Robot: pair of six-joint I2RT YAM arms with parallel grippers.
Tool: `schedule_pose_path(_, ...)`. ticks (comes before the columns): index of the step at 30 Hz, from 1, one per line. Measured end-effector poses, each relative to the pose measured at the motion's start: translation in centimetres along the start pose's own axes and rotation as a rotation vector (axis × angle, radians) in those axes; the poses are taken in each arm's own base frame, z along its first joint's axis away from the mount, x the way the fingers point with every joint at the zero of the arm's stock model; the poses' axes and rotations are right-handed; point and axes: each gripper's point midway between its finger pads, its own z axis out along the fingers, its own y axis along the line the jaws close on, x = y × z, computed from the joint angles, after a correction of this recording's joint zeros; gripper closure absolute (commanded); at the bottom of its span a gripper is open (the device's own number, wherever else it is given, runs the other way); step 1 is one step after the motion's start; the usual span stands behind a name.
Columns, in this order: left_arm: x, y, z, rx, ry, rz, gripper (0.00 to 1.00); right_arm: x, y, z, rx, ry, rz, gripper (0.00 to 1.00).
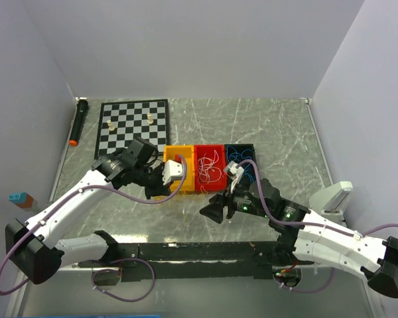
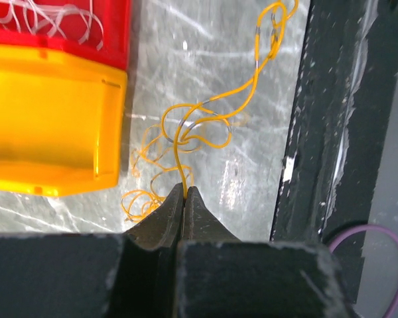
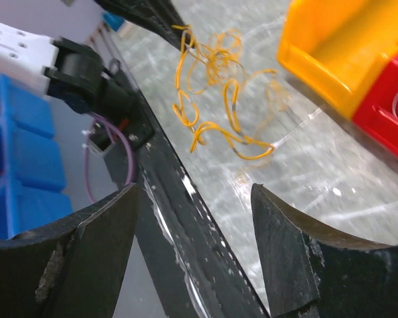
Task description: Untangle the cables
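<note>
A yellow cable (image 2: 186, 132) hangs in a loose tangle of loops above the marble table, just in front of the yellow bin (image 2: 46, 119). My left gripper (image 2: 185, 189) is shut on one strand of it, and the strand hangs down from the pinched tips. The right wrist view shows the same yellow cable (image 3: 212, 79), with my right gripper (image 3: 194, 187) open and empty a little short of it, over the marble table. White cables (image 1: 209, 171) lie in the red bin (image 1: 220, 148). Blue cables (image 1: 242, 162) lie in the dark bin beside it.
A chessboard (image 1: 132, 126) with a few pieces lies at the back left, with a black marker (image 1: 77, 122) beside it. A black rail (image 1: 199, 252) runs along the near table edge. Blue and red blocks (image 3: 20, 132) sit below that edge on the left.
</note>
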Motion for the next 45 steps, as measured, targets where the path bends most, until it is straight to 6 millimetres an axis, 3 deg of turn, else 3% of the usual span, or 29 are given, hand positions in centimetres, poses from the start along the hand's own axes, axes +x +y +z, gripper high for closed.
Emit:
schedule_pose_path(6, -2.5, 0.2, -1.2, -0.002, -0.076, -0.041, 0.99, 0.3, 0.3, -0.7, -0.053, -0.099, -0.016, 0.25)
schedule_pose_path(9, -4.9, 0.5, -2.6, -0.012, -0.143, -0.047, 0.99, 0.3, 0.0, -1.0, -0.056, -0.151, -0.011, 0.25)
schedule_pose_path(13, -6.9, 0.3, -3.7, -0.001, -0.2, -0.043, 0.99, -0.8, 0.3, -1.1, -0.071, -0.205, -0.003, 0.24)
schedule_pose_path(26, -7.1, -0.1, -3.7, 0.02, -0.209, -0.062, 0.99, -6.5, 3.1, -2.8, -0.152, -0.42, 0.013, 0.2)
schedule_pose_path(31, -7.1, -0.3, -3.7, 0.029, -0.213, -0.072, 0.99, -8.1, 2.5, -2.5, -0.13, -0.473, 0.053, 0.23)
schedule_pose_path(33, -7.2, -0.4, -3.7, 0.033, -0.215, -0.076, 0.99, -8.5, 2.3, -2.1, -0.126, -0.484, 0.072, 0.26)
schedule_pose_path(36, -7.2, -0.4, -3.7, 0.035, -0.216, -0.079, 0.99, -8.8, 2.1, -1.4, -0.124, -0.481, 0.087, 0.39)
schedule_pose_path(42, -7.2, -0.5, -3.7, 0.035, -0.215, -0.08, 0.99, -9.1, 1.7, -0.2, -0.107, -0.466, 0.109, 0.79)
schedule_pose_path(45, -7.2, -0.5, -3.7, 0.035, -0.215, -0.079, 0.99, -9.7, 1.8, -0.5, -0.107, -0.49, 0.113, 0.91)
